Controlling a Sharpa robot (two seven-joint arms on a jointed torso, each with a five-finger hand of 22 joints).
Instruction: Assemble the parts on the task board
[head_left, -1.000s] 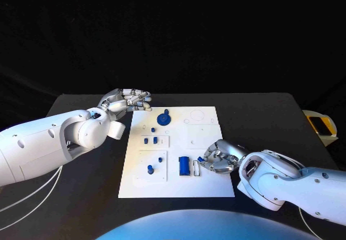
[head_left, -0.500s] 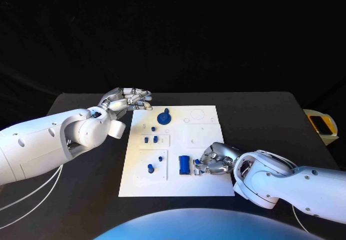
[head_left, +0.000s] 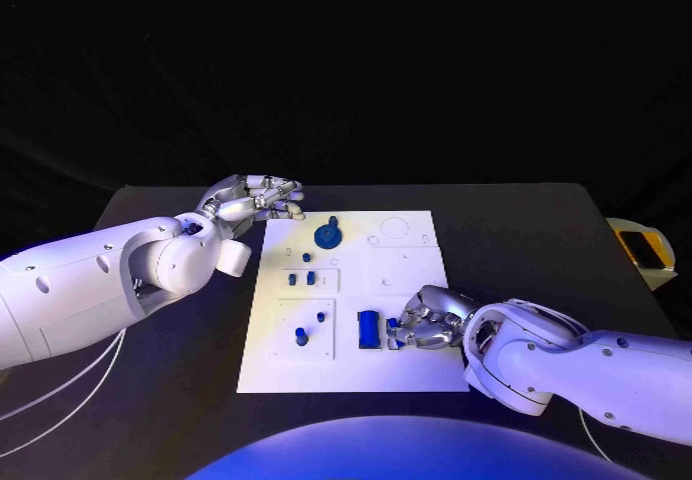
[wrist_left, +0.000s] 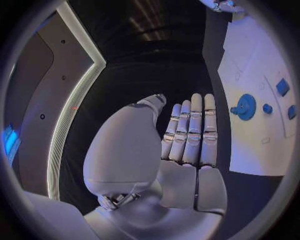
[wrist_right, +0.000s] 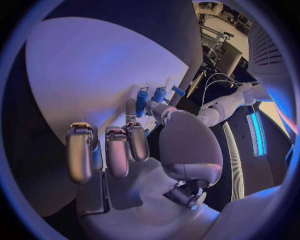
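Looks like robotics lab / demo cell. Black tabletop (head_left: 534, 240) against black backdrop. White task board (head_left: 411, 375) with small blue parts (head_left: 369, 329) laid out as test fixture. Lit strip lighting on wall panel (wrist_left: 75, 105). Cables and metal rig (wrist_right: 215, 37) in background beside glowing blue light bar (wrist_right: 255, 134).

Black table (head_left: 548, 250), dark backdrop (head_left: 346, 90)
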